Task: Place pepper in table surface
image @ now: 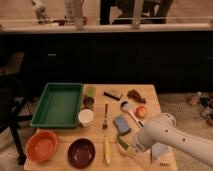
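The pepper (121, 140), small, green and slightly curved, lies low at the front middle of the light tan wooden table surface (67, 134). My gripper (126, 148) is at the end of the white arm that reaches in from the lower right. It sits right at the pepper's near end, low over the table top. The arm's wrist hides whether the gripper touches the pepper.
A green tray (57, 105) stands at the left, with an olive-green cylinder (90, 91) and a white cup (86, 117) beside it. An orange bowl (42, 145) and a dark bowl (81, 151) sit in front. A yellow stick (106, 150), fork (105, 116), blue packet (121, 124) and orange fruit (141, 111) surround the pepper.
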You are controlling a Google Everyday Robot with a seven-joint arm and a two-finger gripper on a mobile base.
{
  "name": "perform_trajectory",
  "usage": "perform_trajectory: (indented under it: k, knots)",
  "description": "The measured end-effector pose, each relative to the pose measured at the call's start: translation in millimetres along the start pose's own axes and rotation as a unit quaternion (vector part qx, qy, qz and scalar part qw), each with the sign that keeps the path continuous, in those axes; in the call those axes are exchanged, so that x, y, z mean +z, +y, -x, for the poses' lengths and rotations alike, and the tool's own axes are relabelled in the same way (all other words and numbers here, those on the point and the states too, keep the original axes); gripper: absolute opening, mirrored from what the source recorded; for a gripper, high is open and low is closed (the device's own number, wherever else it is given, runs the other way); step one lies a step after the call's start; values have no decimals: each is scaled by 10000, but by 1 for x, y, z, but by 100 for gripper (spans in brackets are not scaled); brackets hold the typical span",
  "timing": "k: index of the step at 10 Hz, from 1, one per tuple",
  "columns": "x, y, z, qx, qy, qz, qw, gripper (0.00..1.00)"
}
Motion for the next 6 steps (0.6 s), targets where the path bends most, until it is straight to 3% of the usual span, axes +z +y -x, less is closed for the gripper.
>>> perform_trajectory:
  k: [2, 6]
  knots:
    - [0, 0, 0, 3, -2, 4, 10000, 79]
    - [0, 0, 0, 7, -2, 4, 10000, 80]
